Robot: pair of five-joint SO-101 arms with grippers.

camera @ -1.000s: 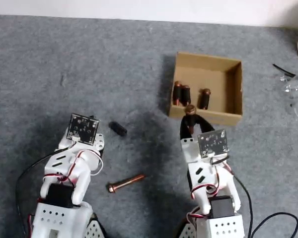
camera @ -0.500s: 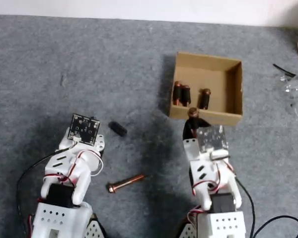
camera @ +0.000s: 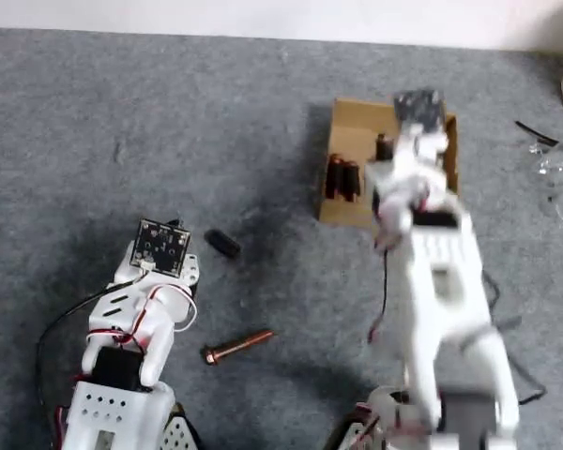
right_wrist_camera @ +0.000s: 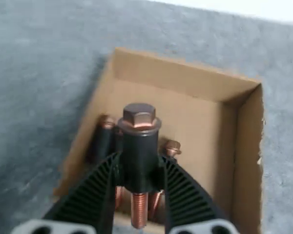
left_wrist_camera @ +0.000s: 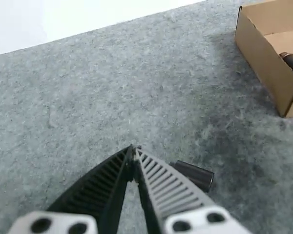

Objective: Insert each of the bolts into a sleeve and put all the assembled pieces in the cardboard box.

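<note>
1. the right end effector (right_wrist_camera: 139, 163) is clamped on an assembled piece (right_wrist_camera: 138, 141), a copper bolt seated in a black sleeve; it holds the piece upright above the open cardboard box (right_wrist_camera: 185, 80); the step in hand looks like the drop-off of this piece.
2. other finished pieces (right_wrist_camera: 103, 139) lie along one wall inside the box; the floor beside them is bare.
3. the next move probably calls for a short descent and a parting of the fingers over that bare floor, so the piece lands flat and not on the others.
4. the left end effector (left_wrist_camera: 135, 151) is closed on nothing, its tips meeting; it sits just beside a loose black sleeve (left_wrist_camera: 195, 174); a loose copper bolt (camera: 238, 346) lies near on the surface, apart from that sleeve; this pair seems to be the last to join.
5. the surface (camera: 122, 112) is a grey felt-like covering; a pale strip (camera: 263, 14) runs along its far edge; clear plastic bits and a dark wire (camera: 554, 155) lie at the side edge past the box.
</note>
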